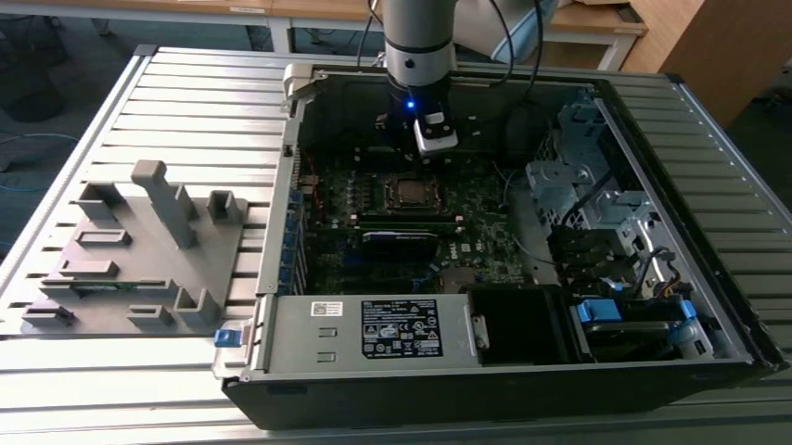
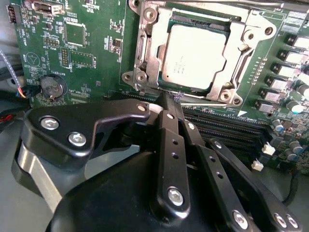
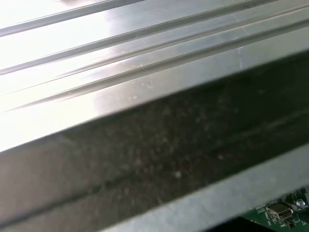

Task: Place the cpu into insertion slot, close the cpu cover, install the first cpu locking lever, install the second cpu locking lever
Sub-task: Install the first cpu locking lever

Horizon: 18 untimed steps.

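Observation:
In the second wrist view the cpu [image 2: 193, 55], a dull silver square, lies in the insertion slot [image 2: 198, 18], whose dark edge shows along one side. The silver cpu cover [image 2: 147, 43] lies flat around the chip. One thin metal lever [image 2: 207, 96] runs along the socket edge nearest my fingers, and another lever [image 2: 217, 5] runs along the far edge. My gripper [image 2: 166, 99] is shut with nothing in it, its black tips right at the near lever. In the exterior view the gripper [image 1: 421, 156] hangs inside the open case just behind the cpu [image 1: 410, 192].
Long black memory slots [image 2: 227, 130] lie beside my fingers, and a coin battery [image 2: 52, 86] sits on the board. A power supply [image 1: 371, 329] and drive cage [image 1: 581, 185] crowd the case. A grey fixture block [image 1: 136, 250] stands at the exterior view's left. The case wall [image 3: 145, 169] is close.

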Motion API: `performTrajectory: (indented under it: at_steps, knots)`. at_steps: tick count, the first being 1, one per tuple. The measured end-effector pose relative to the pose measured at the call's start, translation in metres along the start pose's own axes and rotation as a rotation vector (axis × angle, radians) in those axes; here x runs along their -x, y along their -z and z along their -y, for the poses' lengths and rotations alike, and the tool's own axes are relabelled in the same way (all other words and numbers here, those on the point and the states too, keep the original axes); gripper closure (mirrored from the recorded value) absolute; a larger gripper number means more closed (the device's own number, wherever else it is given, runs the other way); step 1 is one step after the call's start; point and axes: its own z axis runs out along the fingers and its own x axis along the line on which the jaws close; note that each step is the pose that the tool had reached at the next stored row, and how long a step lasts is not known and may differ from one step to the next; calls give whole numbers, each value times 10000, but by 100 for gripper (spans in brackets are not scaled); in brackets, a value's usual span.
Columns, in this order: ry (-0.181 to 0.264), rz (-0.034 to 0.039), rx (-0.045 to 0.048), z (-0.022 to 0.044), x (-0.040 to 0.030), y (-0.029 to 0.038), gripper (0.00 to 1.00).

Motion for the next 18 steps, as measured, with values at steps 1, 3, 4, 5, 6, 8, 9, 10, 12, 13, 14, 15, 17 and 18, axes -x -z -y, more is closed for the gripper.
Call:
performTrajectory:
  at_steps: [1, 3, 4, 5, 6, 8, 9, 10, 12, 13, 14, 15, 17, 18]
  knots:
    - [0, 1, 2, -1, 0, 2, 90]
    - [-1, -1, 5, -3, -5, 3, 90]
    - [-3, -2, 6, -8, -11, 3, 90]
    - [-6, -3, 11, -14, -18, 4, 90]
    - [-9, -5, 16, -20, -25, 4, 90]
    - [-16, -10, 30, -31, -36, 4, 90]
    - [-20, -13, 39, -35, -40, 4, 90]
    - [-21, -16, 45, -36, -40, 4, 90]
    - [-22, -19, 58, -38, -41, 3, 90]
    - [-23, -21, 61, -40, -42, 2, 90]
    - [-24, -21, 64, -41, -43, 2, 90]
    - [-25, -23, 68, -43, -44, 2, 90]
    - [-25, -26, 74, -44, -45, 1, 90]
    - [-25, -26, 75, -45, -45, 1, 90]
